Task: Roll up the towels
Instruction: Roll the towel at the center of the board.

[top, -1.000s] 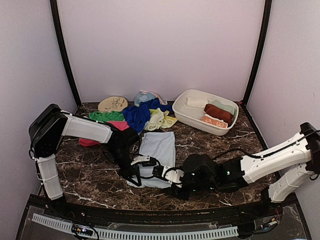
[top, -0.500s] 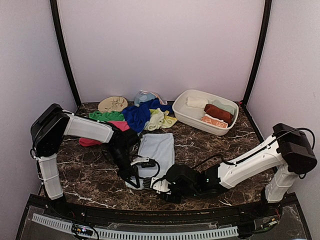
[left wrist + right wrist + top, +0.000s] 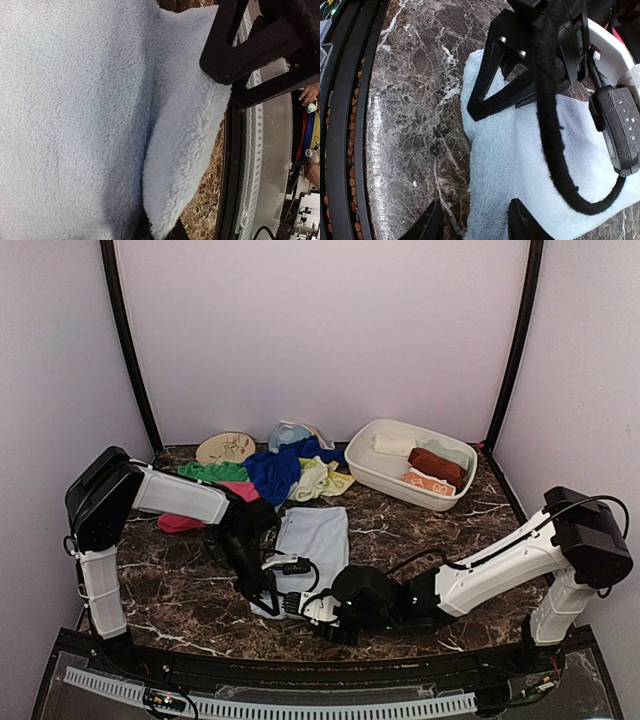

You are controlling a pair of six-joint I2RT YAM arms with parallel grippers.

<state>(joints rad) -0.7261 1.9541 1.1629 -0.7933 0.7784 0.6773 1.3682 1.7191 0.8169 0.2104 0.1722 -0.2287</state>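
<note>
Pale blue towel [image 3: 318,532] lies flat on the table [image 3: 180,590], middle of the near edge. Left hand [image 3: 160,231] is clamped tight on its near-left corner, a fold of cloth raised between the fingers. Right hand [image 3: 475,222], roughly half open and gripping nothing, straddles the towel's near edge: one finger over cloth, one over bare marble. Other towels [image 3: 280,468] are heaped by the far edge.

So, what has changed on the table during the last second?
The right gripper slid left to the near edge of the pale blue towel, its jaws open astride that edge. The left gripper stayed shut on the towel's near left corner. The towel pile and the basin did not move.
</note>
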